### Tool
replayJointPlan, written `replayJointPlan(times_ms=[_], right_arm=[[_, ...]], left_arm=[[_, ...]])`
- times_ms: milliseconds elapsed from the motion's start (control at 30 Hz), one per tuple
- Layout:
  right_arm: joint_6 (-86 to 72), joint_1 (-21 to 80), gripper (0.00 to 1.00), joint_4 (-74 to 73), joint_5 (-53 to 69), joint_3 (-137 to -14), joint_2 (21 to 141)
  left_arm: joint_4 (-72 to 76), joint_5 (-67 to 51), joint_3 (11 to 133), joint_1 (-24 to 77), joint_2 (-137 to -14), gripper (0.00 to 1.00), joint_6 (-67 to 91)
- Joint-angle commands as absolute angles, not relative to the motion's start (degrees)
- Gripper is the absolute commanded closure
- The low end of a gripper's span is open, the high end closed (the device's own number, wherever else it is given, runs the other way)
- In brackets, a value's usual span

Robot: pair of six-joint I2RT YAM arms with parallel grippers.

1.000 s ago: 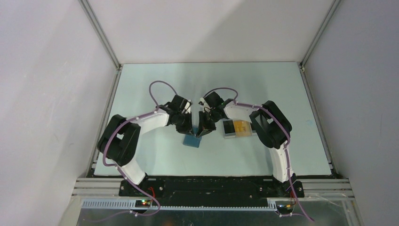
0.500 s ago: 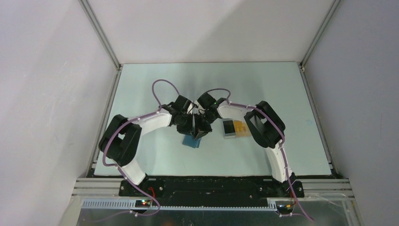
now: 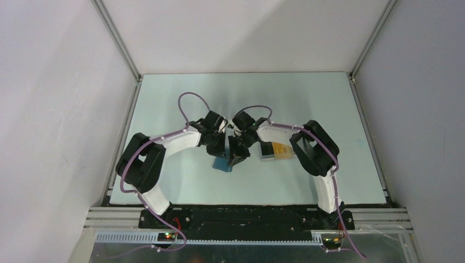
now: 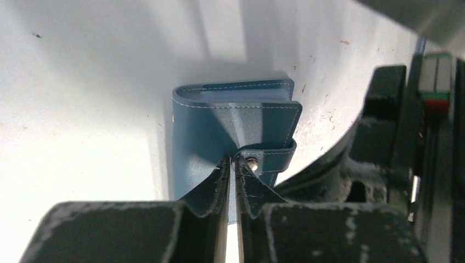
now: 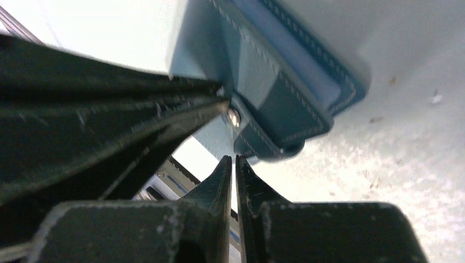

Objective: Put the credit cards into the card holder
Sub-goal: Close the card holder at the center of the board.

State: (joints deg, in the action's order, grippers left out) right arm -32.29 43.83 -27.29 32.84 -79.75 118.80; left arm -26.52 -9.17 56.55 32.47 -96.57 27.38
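Observation:
The blue card holder (image 3: 221,164) lies on the table between my two grippers. My left gripper (image 3: 221,150) is shut on its top cover beside the snap strap, and the cover lies smooth in the left wrist view (image 4: 236,118), where the left gripper (image 4: 232,160) pinches it. My right gripper (image 3: 237,158) is shut with nothing between its fingers. In the right wrist view its tips (image 5: 232,159) sit just below the strap tab of the holder (image 5: 285,71). A black card (image 3: 266,149) and a yellow-orange card (image 3: 281,148) lie to the right.
The two cards rest in a clear tray (image 3: 274,158) right of the grippers, partly hidden by the right arm. The right arm's dark body (image 4: 395,137) fills the right side of the left wrist view. Metal rails edge the table.
The right gripper has shifted a little beside the card holder's strap. The left gripper has closed on the holder, shifting only slightly.

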Motion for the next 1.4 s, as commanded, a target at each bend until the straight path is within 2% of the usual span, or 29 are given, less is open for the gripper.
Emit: replayJointPlan(times_ms=[0, 133, 300, 400, 633, 900, 1133, 1367], right_arm=[[-31.3, 43.6, 0.87, -29.5, 32.2, -77.1, 112.9], [-32.0, 42.7, 0.83, -29.4, 33.9, -76.0, 109.8], [-32.7, 41.0, 0.67, -27.7, 33.1, -75.1, 106.8], [-33.5, 39.6, 0.63, -25.3, 33.9, -75.1, 107.4], [-32.6, 39.1, 0.63, -28.8, 33.1, -81.4, 115.7], [-31.8, 39.2, 0.65, -29.7, 32.9, -84.0, 118.3], [-31.7, 39.7, 0.70, -30.1, 32.8, -85.0, 119.9], [-31.5, 40.4, 0.74, -30.0, 32.9, -84.2, 120.5]], left_arm=[[-30.1, -7.2, 56.2, 33.6, -99.4, 0.89, 26.4], [-30.3, -6.8, 56.2, 33.7, -99.4, 0.89, 26.4], [-30.4, -6.8, 56.4, 33.6, -99.5, 0.89, 26.2], [-30.5, -6.7, 56.5, 33.6, -99.6, 0.90, 26.2], [-30.8, -6.6, 56.5, 33.6, -99.6, 0.91, 26.1], [-31.2, -8.3, 56.3, 33.5, -95.5, 0.91, 26.5], [-30.1, -13.0, 56.8, 31.5, -93.4, 0.74, 28.1], [-27.8, -18.4, 55.8, 29.3, -93.0, 0.72, 28.5]])
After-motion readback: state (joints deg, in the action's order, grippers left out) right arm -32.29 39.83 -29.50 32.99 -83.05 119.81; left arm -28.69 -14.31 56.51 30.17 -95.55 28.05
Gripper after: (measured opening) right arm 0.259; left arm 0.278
